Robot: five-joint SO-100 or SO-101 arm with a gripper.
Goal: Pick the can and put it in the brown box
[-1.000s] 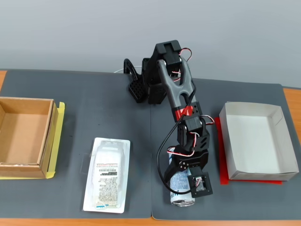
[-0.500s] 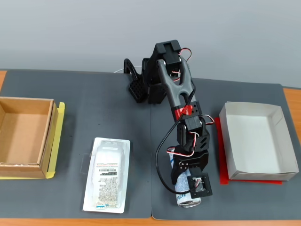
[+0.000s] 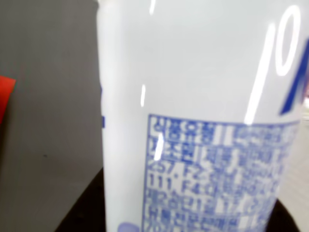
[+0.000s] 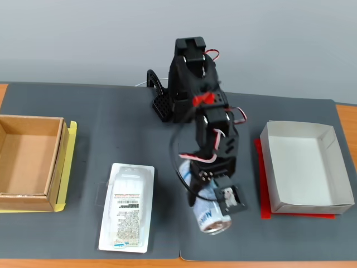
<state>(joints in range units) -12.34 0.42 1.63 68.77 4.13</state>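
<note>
From where I stand, the end effector (image 4: 215, 195) is down over the can (image 4: 211, 216), near the front edge of the bench (image 4: 89, 111). Its fingers pinch the can. In the wrist view the can (image 3: 193, 121) fills almost the whole picture, very close. The brown box (image 4: 28, 195) is empty, far at the left in the fixed view, beyond the white blister pack (image 4: 127, 206). I judge the task is past the grasp; the rest of the carrying and the dropping are left.
</note>
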